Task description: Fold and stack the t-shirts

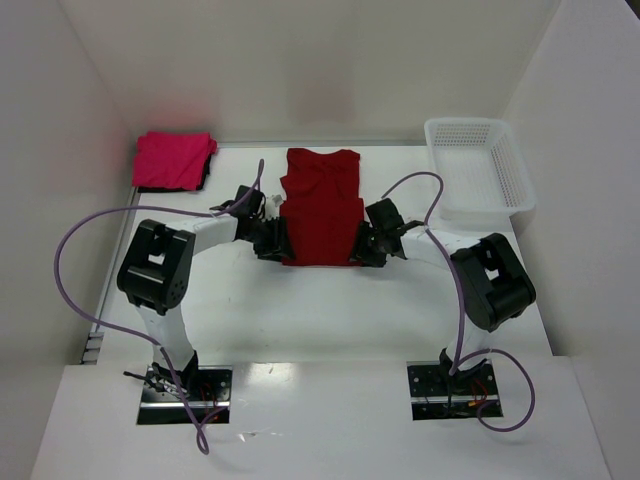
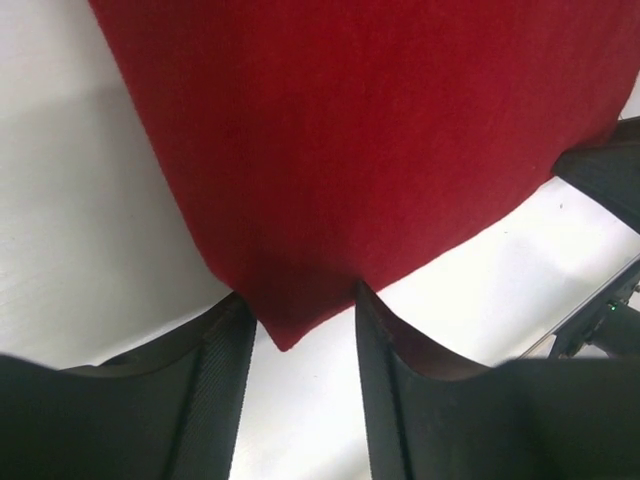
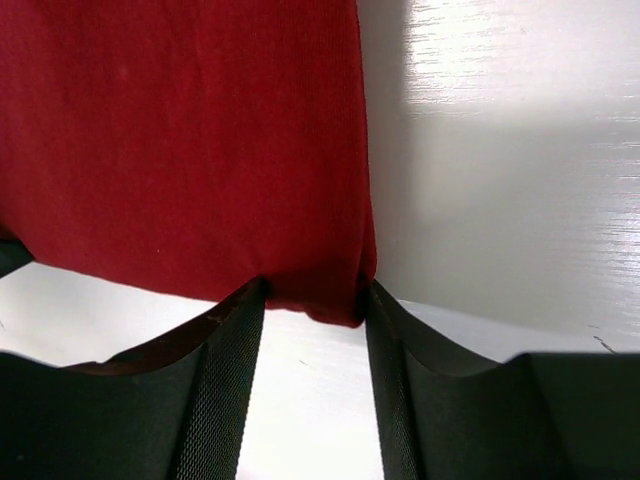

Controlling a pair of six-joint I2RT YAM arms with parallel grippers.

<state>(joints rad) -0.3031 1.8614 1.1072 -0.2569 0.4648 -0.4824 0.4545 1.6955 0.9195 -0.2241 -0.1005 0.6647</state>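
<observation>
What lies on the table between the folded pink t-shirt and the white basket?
The dark red t-shirt, laid flat; its collar end sits between them, with white table showing on either side. The top view shows it.

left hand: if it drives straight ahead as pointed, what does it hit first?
The dark red t-shirt: its near corner lies between the left hand's fingers. Beyond the cloth the right hand faces it, though depth is unclear.
</observation>
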